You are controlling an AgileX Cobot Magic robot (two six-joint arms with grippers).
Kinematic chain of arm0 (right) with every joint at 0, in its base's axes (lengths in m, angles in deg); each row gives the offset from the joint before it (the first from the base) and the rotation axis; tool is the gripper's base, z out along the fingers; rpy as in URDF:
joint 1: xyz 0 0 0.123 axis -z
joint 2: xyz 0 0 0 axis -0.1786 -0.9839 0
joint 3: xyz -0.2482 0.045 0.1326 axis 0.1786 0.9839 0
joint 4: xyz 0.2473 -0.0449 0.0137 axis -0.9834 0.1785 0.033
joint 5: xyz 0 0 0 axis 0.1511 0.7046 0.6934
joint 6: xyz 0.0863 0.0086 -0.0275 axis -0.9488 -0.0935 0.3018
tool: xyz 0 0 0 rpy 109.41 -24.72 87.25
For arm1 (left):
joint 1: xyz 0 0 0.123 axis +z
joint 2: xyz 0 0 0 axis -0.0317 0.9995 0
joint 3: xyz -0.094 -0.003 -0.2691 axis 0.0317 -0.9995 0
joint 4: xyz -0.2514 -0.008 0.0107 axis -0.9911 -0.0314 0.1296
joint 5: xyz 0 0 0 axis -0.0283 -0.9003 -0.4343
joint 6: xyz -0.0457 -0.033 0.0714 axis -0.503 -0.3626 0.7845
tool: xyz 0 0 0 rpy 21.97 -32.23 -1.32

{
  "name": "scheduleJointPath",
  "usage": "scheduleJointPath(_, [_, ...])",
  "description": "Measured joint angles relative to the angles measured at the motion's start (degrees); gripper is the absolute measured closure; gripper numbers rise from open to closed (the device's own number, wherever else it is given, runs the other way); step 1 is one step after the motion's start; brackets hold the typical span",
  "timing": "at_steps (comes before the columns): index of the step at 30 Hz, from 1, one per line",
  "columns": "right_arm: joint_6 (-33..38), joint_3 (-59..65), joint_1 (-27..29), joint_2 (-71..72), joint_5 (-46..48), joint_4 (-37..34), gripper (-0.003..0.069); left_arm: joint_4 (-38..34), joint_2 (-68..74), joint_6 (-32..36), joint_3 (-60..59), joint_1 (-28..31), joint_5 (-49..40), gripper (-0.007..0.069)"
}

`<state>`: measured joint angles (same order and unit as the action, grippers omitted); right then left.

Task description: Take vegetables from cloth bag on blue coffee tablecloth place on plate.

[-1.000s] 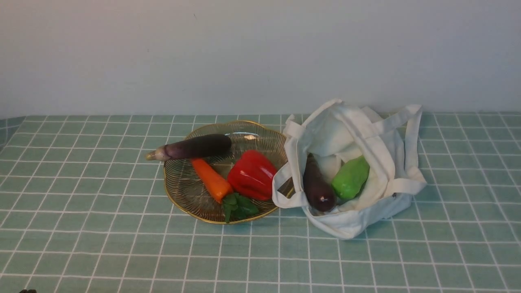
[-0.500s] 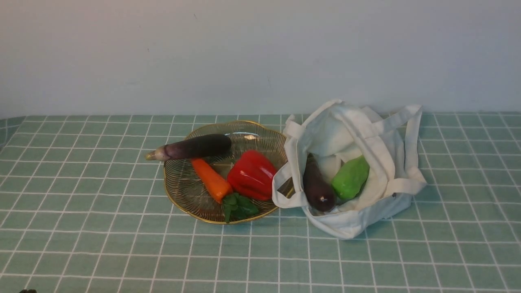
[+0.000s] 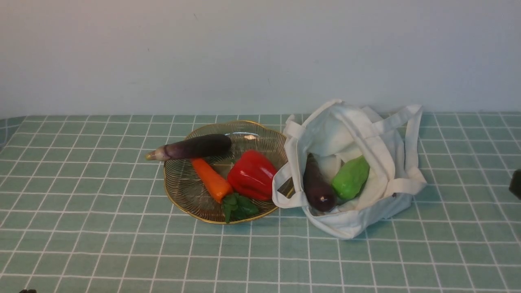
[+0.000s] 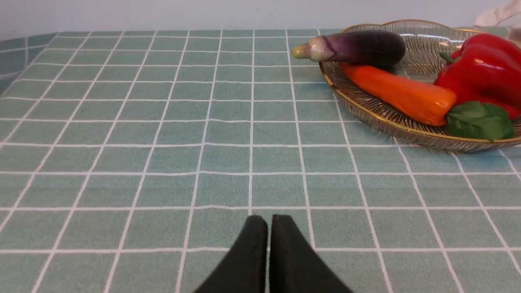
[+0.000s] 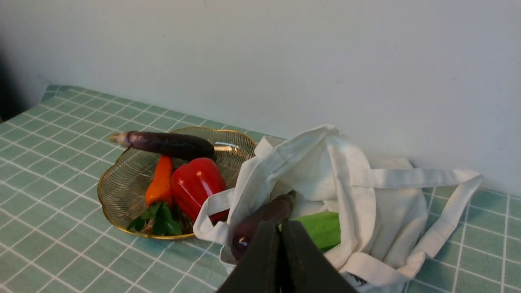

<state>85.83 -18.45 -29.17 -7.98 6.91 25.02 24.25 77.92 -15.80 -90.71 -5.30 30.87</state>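
The white cloth bag (image 3: 358,221) lies open on the blue coffee tablecloth (image 3: 101,228), right of the plate (image 3: 173,195). Inside the bag rest a dark purple eggplant (image 3: 317,185) and a light green pepper (image 3: 351,177). A second eggplant (image 3: 195,147) lies across the plate's far rim. My right gripper (image 5: 280,228) is shut and empty, hovering in front of the bag's mouth; a dark tip of it (image 3: 516,184) shows at the front view's right edge. My left gripper (image 4: 268,221) is shut and empty, low over bare cloth left of the plate.
An orange carrot (image 3: 211,179) with green leaves (image 3: 238,206) and a red bell pepper (image 3: 252,174) also lie on the plate. The bag's strap handles (image 3: 411,134) drape to the right. A pale wall stands right behind the table.
A dark tip of my right arm has come into the front view at its right edge. The vegetables, bag and plate have not moved.
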Motion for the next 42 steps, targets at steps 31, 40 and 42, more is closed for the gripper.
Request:
scheduleJointPath(31, [-6.02, 32.87, 6.79, 28.28, -16.18, 10.00, 0.0673, 0.00, 0.00, 0.00, 0.00, 0.00, 0.00, 0.0629])
scheduleJointPath(40, [-10.77, 33.12, 11.18, 28.54, -12.35, 14.86, 0.0673, 0.00, 0.00, 0.00, 0.00, 0.00, 0.00, 0.0629])
scheduleJointPath(42, [-12.42, 33.12, 12.90, 28.54, -11.18, 15.67, 0.0673, 0.00, 0.00, 0.00, 0.00, 0.00, 0.00, 0.0629])
